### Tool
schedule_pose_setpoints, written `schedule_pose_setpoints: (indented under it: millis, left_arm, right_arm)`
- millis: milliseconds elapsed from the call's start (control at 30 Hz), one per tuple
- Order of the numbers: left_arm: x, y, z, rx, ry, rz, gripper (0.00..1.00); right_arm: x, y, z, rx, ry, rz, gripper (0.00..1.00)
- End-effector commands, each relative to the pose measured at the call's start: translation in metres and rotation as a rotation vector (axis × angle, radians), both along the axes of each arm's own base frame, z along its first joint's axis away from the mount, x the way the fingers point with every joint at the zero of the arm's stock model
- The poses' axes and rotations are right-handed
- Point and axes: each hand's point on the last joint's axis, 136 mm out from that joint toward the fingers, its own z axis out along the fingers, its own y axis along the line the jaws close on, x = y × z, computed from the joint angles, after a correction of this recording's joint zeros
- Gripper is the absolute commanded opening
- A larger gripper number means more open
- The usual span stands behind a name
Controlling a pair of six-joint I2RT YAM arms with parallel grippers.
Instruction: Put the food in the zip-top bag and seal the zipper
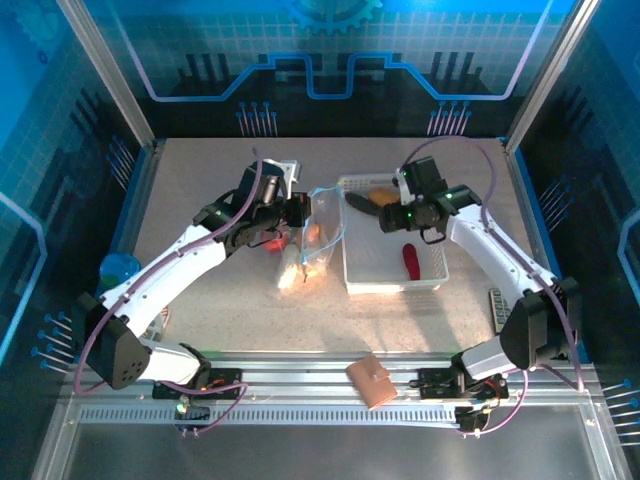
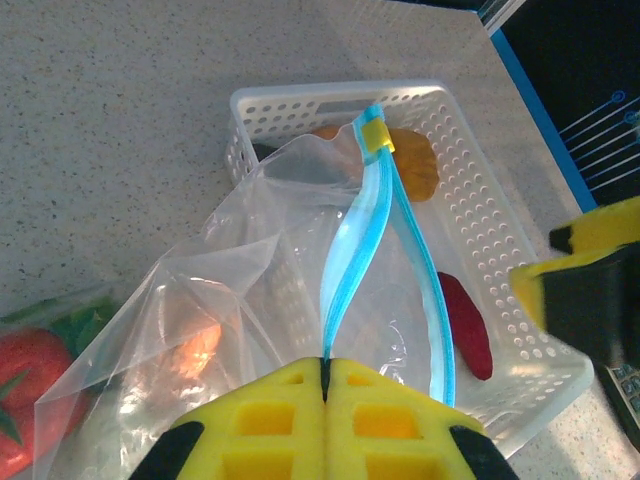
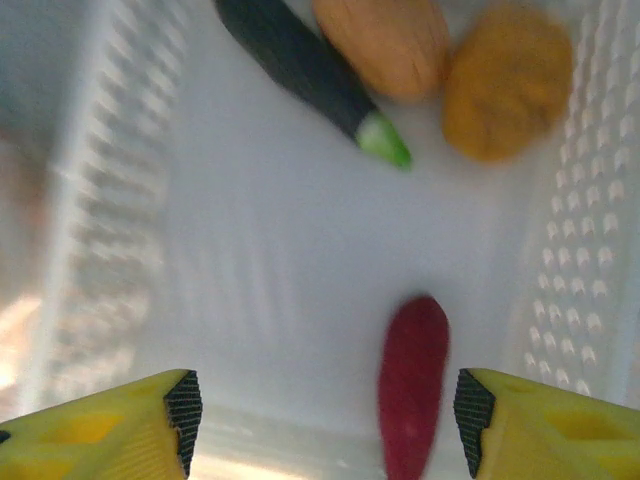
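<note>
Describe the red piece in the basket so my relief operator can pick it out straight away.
Find the white perforated basket just right of the table's centre. The red piece lies alone in its near half, toward the right wall. It is long, slim and dark red, while the dark green zucchini and the two round tan pieces cluster at the far end.
</note>
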Motion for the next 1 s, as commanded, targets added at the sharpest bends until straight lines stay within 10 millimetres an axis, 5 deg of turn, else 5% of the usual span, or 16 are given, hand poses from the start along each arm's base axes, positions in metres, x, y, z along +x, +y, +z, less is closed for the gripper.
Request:
schedule_pose_setpoints:
  millis: [0, 500, 967]
  left_arm:
    - [-0.005, -0.007, 0.004, -0.042, -0.008, -0.030, 0.00]
    - [-0.004, -0.010, -0.005, -0.051, 0.014, -0.031, 0.00]
    - [-0.004, -0.008, -0.006, -0.036, 0.012, -0.025, 0.00]
  right_arm:
    - [-0.017, -0.036, -0.033, -0.160, 0.107, -0.070, 0.71]
    - [-0.026, -0.043, -0.084, -0.151, 0.251, -0.082, 0.73]
    - [-0.018, -0.035, -0.122, -0.126, 0.323, -0.093, 0.59]
